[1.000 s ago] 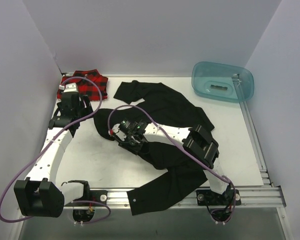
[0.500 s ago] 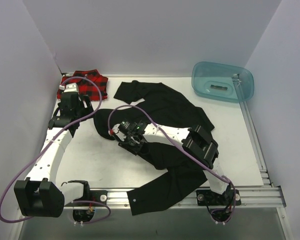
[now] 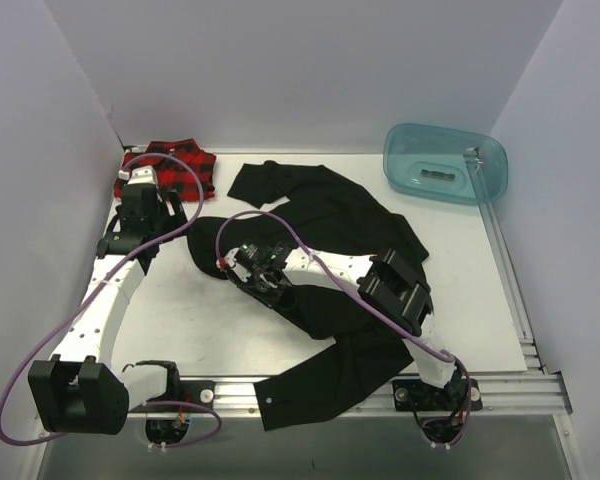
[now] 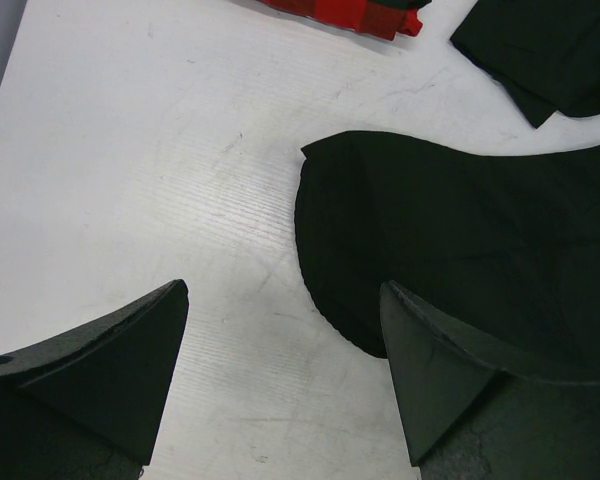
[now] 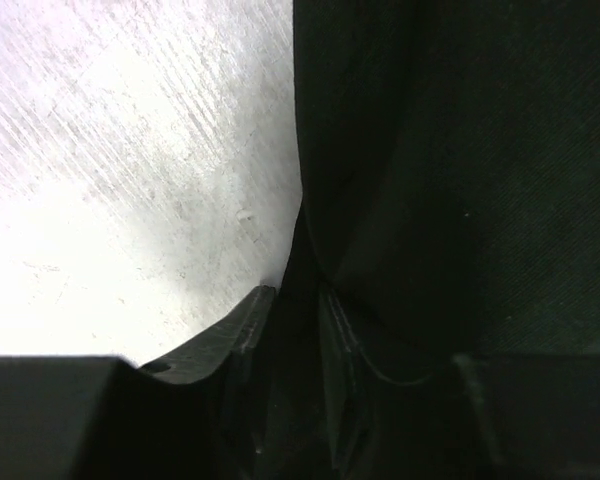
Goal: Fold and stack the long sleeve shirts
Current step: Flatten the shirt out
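The black long sleeve shirt (image 3: 330,210) lies crumpled across the middle of the table, with one part hanging over the front rail. My right gripper (image 3: 255,275) sits at its left edge; in the right wrist view its jaws (image 5: 298,292) are pinched close together on a fold of the black shirt (image 5: 460,180). The red-and-black plaid shirt (image 3: 185,165) lies folded at the back left. My left gripper (image 3: 152,200) hovers just in front of it, open (image 4: 283,290) over bare table, with a rounded black shirt edge (image 4: 460,230) at its right finger and the plaid shirt (image 4: 350,12) ahead.
A translucent teal tub (image 3: 445,165) stands at the back right with a small item inside. Metal rails (image 3: 510,270) run along the table's right and front edges. White walls close in the left, back and right. Purple cables loop over both arms.
The right gripper's jaws have closed further onto the black shirt's edge and the wrist has shifted slightly down. The left arm has not moved.
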You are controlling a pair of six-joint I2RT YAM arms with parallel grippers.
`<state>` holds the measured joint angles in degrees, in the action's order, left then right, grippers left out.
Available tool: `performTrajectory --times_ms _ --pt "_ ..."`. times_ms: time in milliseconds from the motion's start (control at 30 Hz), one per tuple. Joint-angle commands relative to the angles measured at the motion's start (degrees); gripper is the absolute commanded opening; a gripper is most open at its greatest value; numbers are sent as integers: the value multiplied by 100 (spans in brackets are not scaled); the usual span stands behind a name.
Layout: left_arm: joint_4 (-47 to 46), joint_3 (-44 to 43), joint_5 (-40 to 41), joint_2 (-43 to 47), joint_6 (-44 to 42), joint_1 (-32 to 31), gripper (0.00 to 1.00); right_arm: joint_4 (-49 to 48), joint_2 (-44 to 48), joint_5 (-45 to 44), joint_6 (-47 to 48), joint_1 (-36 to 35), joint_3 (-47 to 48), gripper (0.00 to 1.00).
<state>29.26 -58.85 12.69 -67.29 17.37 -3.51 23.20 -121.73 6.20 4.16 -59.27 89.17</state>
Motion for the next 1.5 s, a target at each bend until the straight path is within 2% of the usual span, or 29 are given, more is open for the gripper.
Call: performTrajectory --times_ms 0,167,233,400,700,1233,1300,1333,1367,1400,1467 --pt "-298 -48 -73 93 12 61 87 202 -386 -101 -143 55 -101 23" --pt "-306 -39 -91 119 4 61 86 211 -430 -162 -223 161 -198 9" --pt "-298 -39 -91 128 4 52 86 211 -457 -171 -258 231 -233 0" --pt "-306 -39 -100 128 -5 61 86 211 -97 -49 -214 205 -251 0" --pt "-333 -30 -135 163 4 140 86 238 1423 1216 -171 -366 -172 0" --pt "-333 -12 -214 58 12 166 86 -360 1539 3421 -303 -1130 -154 0" --pt "-333 -12 -249 32 12 166 86 -360 1547 3616 -285 -1175 -277 6" --pt "-324 -12 -258 23 21 166 86 -360 1530 3634 -302 -1192 -303 28" --pt "-324 -4 -284 14 21 166 86 -291 1530 3452 -302 -1193 -338 36" --pt "-333 -4 -345 -12 21 175 86 -272 1573 3310 -328 -1193 -425 42" --pt "-315 5 -442 -65 39 175 86 -281 1705 2977 -363 -1105 -593 46"
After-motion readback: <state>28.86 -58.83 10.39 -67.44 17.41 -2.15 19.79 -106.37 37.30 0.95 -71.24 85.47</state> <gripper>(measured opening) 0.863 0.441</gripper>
